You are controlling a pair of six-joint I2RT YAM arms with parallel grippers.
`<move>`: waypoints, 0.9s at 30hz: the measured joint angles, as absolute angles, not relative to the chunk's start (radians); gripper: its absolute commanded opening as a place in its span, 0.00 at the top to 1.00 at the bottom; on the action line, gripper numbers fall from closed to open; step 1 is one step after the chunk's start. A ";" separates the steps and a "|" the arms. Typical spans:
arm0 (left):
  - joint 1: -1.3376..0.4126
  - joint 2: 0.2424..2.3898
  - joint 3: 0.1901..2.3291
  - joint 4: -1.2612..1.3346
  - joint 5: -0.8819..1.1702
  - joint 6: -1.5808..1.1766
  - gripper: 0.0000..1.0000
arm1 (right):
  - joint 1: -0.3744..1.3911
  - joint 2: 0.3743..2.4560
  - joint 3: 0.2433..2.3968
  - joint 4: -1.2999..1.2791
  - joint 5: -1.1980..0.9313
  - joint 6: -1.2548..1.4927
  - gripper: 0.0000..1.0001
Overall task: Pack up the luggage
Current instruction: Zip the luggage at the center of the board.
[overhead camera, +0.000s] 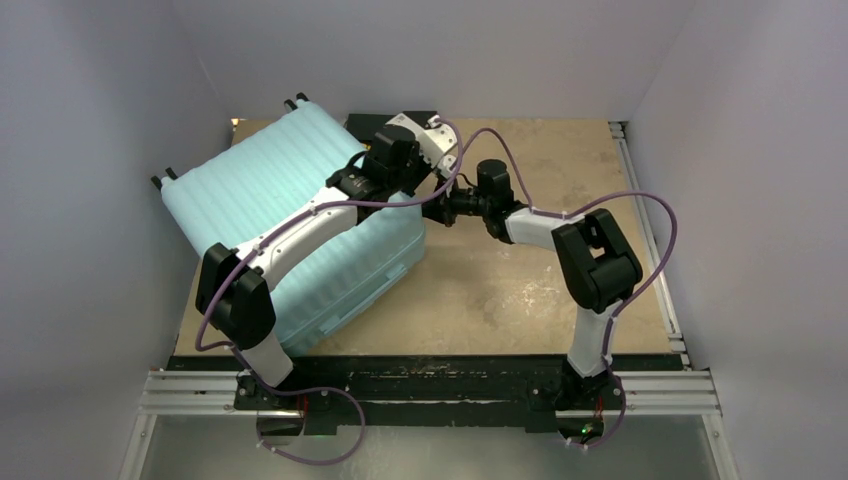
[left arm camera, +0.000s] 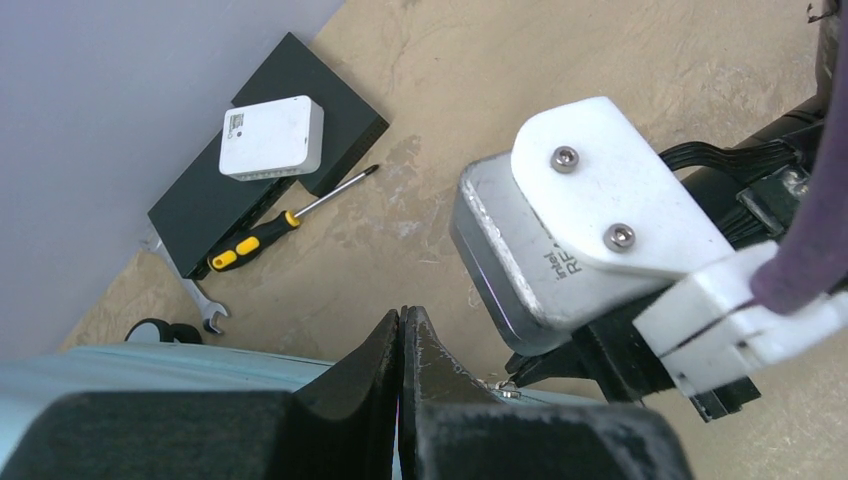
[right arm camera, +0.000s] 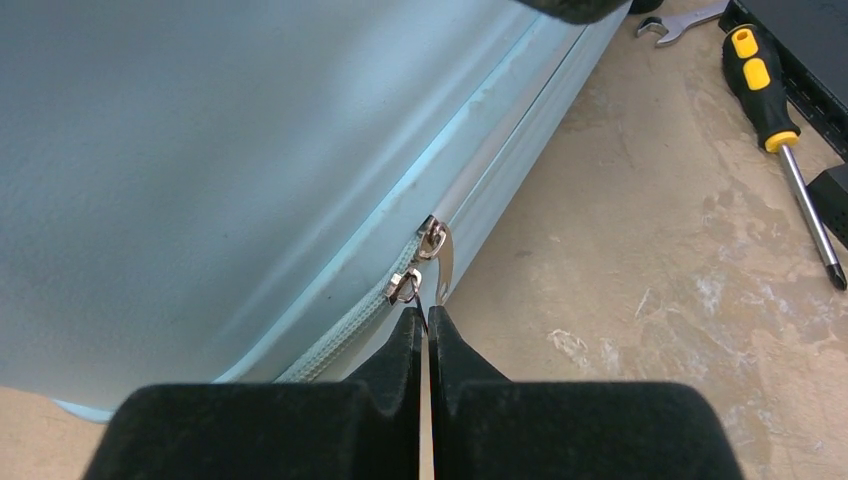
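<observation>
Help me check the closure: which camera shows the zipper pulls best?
Right wrist: the zipper pulls sit close and sharp on the luggage. Left wrist catches only a metal glint; top external doesn't show them.

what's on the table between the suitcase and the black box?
A yellow-and-black screwdriver and a wrench lie on the strip between the suitcase and the black box. The left wrist view shows it best.

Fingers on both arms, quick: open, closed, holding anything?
Left fingers: closed, holding nothing visible.
Right fingers: closed at the zipper pull of the suitcase; whether they pinch it cannot be told.
</observation>
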State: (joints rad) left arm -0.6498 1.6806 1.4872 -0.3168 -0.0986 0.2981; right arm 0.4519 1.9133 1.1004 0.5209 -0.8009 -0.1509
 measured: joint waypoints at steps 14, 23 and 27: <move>-0.651 1.594 1.501 -0.421 -0.057 0.327 0.08 | 0.452 1.909 1.127 0.480 -0.705 -0.072 0.34; -0.655 1.403 1.536 -0.657 -0.091 0.413 0.01 | 0.377 1.695 1.082 0.372 -0.442 -0.133 0.01; -0.619 1.277 1.523 -0.700 -0.174 0.432 0.01 | 0.363 1.579 1.053 0.356 -0.395 -0.157 0.01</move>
